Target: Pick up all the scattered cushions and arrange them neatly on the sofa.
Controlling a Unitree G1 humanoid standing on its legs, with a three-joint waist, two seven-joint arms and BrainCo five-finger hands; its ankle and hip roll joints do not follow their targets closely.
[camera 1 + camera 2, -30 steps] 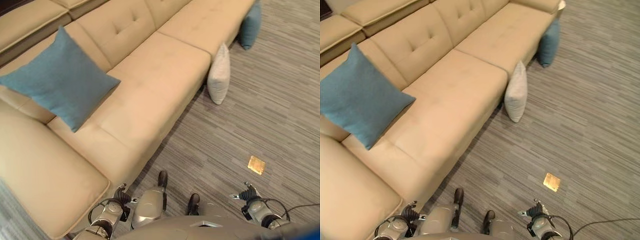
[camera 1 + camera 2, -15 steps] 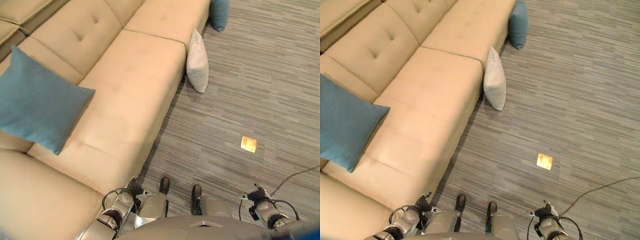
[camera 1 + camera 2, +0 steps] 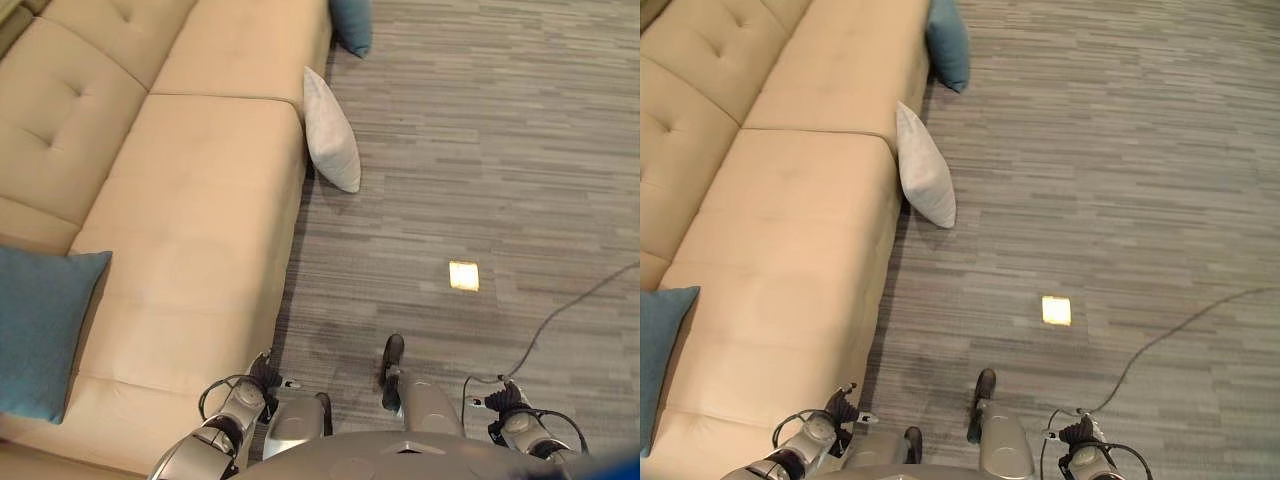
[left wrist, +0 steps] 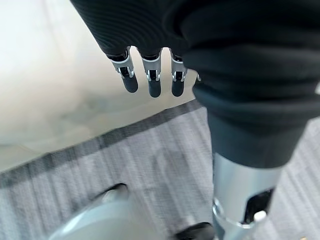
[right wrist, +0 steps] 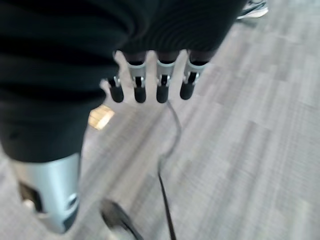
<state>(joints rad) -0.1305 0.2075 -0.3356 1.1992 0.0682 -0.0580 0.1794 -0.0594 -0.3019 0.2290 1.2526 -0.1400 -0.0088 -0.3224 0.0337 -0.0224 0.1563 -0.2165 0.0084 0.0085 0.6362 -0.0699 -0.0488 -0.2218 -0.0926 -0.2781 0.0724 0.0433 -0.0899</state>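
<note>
A light grey cushion (image 3: 330,130) stands on the carpet, leaning against the front of the beige sofa (image 3: 190,200). Farther along, a blue cushion (image 3: 352,22) also rests on the floor against the sofa front. Another blue cushion (image 3: 40,330) lies on the sofa seat at the near left. My left hand (image 4: 150,75) hangs low beside the sofa's front edge, fingers straight and holding nothing. My right hand (image 5: 150,85) hangs over the carpet, fingers straight and empty. Both hands are far from the cushions.
A small bright yellow square (image 3: 464,275) lies on the grey striped carpet (image 3: 500,150) right of the sofa. A person's shoe (image 5: 252,9) shows at the edge of the right wrist view.
The whole picture has shifted, so the camera has turned: the sofa and cushions slid left and the carpet takes more room. Both hands stay low at my sides.
</note>
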